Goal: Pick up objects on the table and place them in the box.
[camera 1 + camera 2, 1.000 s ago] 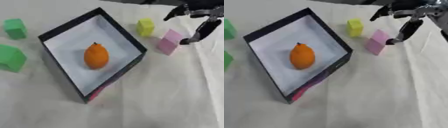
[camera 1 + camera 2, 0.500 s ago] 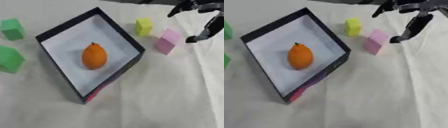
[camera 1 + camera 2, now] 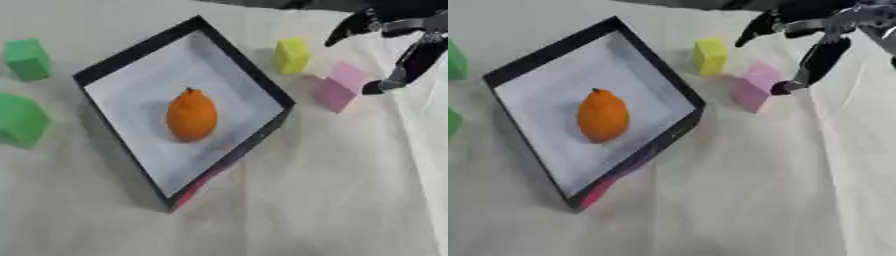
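Note:
A black-walled box [image 3: 258, 82] with a white floor lies in the middle, and an orange fruit [image 3: 191, 115] rests inside it. A pink block [image 3: 340, 86] stands right of the box, a yellow block [image 3: 292, 55] behind it. My right hand [image 3: 820, 37] comes in from the upper right, open, with fingers spread. One fingertip [image 3: 376, 87] reaches down just beside the pink block's right edge. Two green blocks [image 3: 26, 59] [image 3: 19, 120] sit left of the box. My left hand is not in view.
A pale cloth [image 3: 332, 190] covers the table, with bare cloth in front of and to the right of the box. A dark shape runs along the far edge behind my right hand.
The whole view has shifted a little, so the camera moved. My right hand has drawn slightly closer to the pink block's right side. The blocks and fruit stay put.

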### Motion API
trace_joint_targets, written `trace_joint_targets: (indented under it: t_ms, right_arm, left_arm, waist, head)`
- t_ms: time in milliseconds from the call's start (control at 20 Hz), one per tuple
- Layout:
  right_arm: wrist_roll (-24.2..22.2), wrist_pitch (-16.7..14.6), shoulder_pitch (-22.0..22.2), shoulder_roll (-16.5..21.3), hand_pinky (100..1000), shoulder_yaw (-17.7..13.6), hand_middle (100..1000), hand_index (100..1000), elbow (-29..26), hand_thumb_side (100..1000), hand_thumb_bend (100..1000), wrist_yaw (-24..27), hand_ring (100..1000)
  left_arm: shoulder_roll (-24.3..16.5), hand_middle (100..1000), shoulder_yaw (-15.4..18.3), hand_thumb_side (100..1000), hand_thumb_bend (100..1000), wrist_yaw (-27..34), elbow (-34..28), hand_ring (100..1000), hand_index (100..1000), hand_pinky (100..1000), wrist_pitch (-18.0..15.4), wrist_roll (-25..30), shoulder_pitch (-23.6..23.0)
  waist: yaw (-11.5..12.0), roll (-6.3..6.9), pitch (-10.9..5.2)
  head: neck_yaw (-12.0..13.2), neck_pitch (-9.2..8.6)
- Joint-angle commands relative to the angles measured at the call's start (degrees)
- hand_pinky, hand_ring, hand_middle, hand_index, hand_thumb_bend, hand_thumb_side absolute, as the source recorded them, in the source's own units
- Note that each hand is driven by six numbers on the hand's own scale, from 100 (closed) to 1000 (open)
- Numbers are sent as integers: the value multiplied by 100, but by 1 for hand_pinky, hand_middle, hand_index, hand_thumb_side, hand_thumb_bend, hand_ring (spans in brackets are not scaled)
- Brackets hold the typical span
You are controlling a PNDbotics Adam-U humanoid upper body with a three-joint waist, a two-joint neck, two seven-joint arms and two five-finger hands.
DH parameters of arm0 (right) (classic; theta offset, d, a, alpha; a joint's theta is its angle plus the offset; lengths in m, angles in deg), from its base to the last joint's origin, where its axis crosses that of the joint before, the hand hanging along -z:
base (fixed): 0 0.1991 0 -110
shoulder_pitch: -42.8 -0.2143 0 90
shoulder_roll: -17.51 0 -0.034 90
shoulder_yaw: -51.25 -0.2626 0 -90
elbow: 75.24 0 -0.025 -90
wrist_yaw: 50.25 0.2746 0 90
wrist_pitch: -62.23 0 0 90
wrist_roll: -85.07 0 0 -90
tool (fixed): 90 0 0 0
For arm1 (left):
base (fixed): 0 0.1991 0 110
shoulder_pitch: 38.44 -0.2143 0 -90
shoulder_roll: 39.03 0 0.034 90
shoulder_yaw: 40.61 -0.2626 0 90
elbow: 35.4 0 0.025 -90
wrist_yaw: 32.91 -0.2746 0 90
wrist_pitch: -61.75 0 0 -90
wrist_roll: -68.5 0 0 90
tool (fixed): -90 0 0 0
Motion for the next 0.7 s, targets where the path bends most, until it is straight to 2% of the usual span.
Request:
trace_joint_targets:
  t_ms: [50, 450, 700]
  right_arm:
    - [-875, -1023, -44, 120, 943, -27, 886, 947, 125, 359, 439, -225, 927]
    - [-582, -1151, 143, 193, 942, -104, 889, 949, 346, 382, 438, -816, 931]
    - [-457, -1176, 175, 213, 942, -145, 885, 947, 394, 363, 437, -874, 927]
  left_arm:
    - [-111, 798, 18, 870, 149, -13, -118, 766, 836, 838, -5, 20, 66]
    - [-77, 799, 31, 876, 144, -31, -118, 765, 834, 838, -2, 16, 71]
    - [-88, 799, 33, 876, 141, -38, -118, 751, 834, 839, 4, 13, 56]
  waist:
    - [30, -63, 25]
    - [81, -86, 107]
    - [55, -75, 96]
  head:
    - [-43, -121]
    - [-55, -140]
    - [-55, -138]
